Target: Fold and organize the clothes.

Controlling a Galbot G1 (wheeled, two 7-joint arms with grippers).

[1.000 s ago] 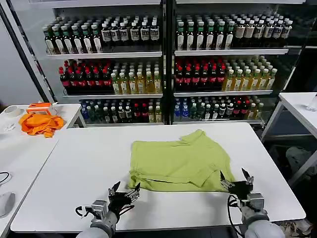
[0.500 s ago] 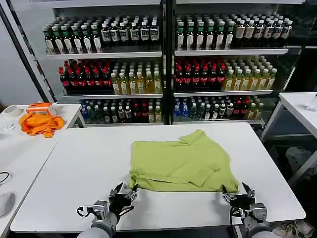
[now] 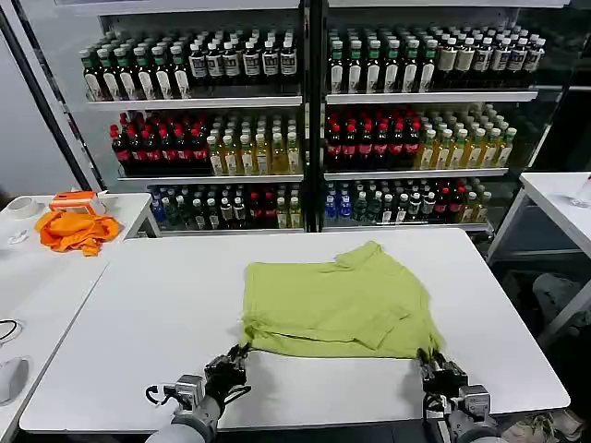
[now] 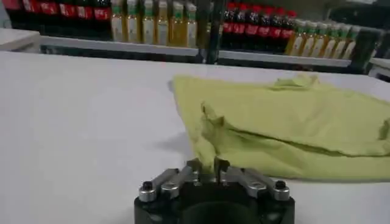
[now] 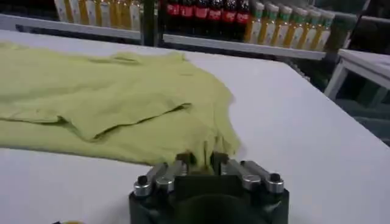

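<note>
Your left gripper [image 3: 238, 355] sits low at the near edge of the white table [image 3: 148, 305], its fingers drawn together with barely a slit between the tips. In the left wrist view [image 4: 206, 165] those tips reach into the puckered near left corner of the lime T-shirt [image 3: 337, 303]; you can see no bare table between them and the hem, and a bit of it is pinched there. Your right gripper [image 3: 434, 362] is at the near right corner of the shirt, fingers likewise brought narrow. In the right wrist view [image 5: 203, 159] the cloth's puckered corner dips right down at the fingertips, and it looks as though a bit of hem may be caught between them, but the fold hides the contact, so you cannot be sure.

Beyond both sets of fingers the shirt lies flat on the table, roughly folded, with one layer doubled over the front and a crumpled tab at the far edge. Both wrists are cut off by the bottom of the head view.

Far off past your left fingers, an orange cloth [image 3: 76, 230] is heaped on a side table [image 3: 28, 268]. Behind everything stand shelves of bottles [image 3: 305, 120].
</note>
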